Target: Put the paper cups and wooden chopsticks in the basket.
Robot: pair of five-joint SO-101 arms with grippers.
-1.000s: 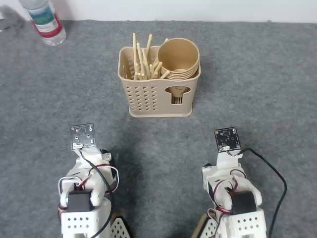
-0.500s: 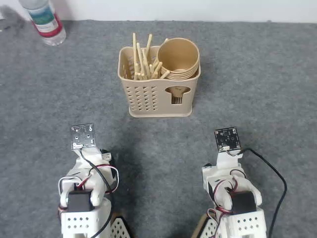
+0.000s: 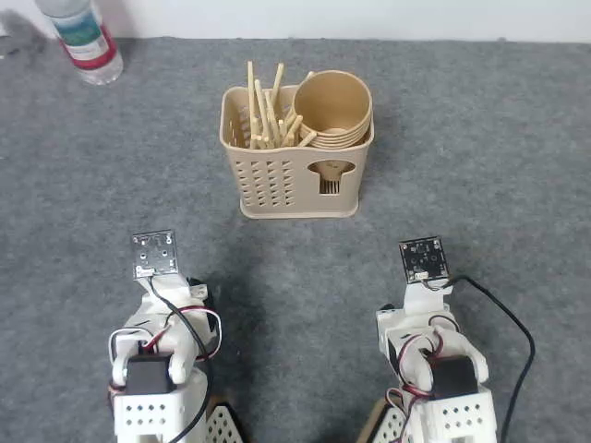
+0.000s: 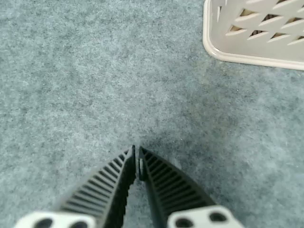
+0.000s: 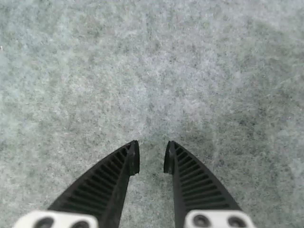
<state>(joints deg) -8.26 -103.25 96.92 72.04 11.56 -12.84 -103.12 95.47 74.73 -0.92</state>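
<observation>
Two arms sit at the table's near edge, the left arm [image 3: 157,360] toward the near left corner and the right arm [image 3: 434,369] toward the near right corner, both well apart from the basket [image 3: 295,175]. Basket: beige, slotted walls, upright on the grey table [image 3: 480,166] covering, midway between the side edges and closer to the far edge than to the near one. Paper cups [image 3: 332,106]: a nested stack, mouth up, inside the basket on the side toward the right edge, rim rising above the basket wall. Wooden chopsticks [image 3: 266,115]: a loose bundle inside the basket beside the cups, on the side toward the left edge, standing tilted with their ends poking above the rim, some leaning against the cup stack. Your left jaws are closed, tips all but touching, nothing between them, pointed down at bare covering; a corner of the basket shows beyond them in the left wrist view. Your right jaws stand a little open, a narrow gap between the tips, nothing held, also over bare covering. Plastic bottle [image 3: 81,32]: at the far left corner, well apart from the basket. Black cable [image 3: 522,337]: loops out from the right arm toward the right edge.
</observation>
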